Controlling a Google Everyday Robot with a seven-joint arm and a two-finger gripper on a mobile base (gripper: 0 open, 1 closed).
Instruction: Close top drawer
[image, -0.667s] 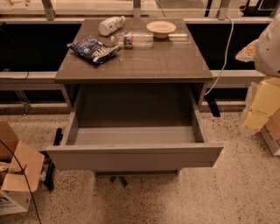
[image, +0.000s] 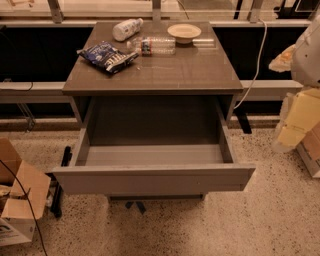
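The top drawer (image: 152, 179) of the grey-brown cabinet (image: 155, 75) stands pulled far out toward me. Its wide plain front panel faces me and its deep box interior (image: 152, 155) looks empty. My arm, white and yellowish, hangs at the right edge of the camera view. My gripper (image: 295, 127) is there, to the right of the drawer's front corner and apart from it, touching nothing that I can see.
On the cabinet top lie a blue snack bag (image: 107, 56), a white bottle (image: 126, 28), a clear plastic bottle (image: 152, 45) and a small bowl (image: 184, 32). A cardboard box (image: 17, 200) stands on the floor at the left. A white cable (image: 256, 65) hangs at the right.
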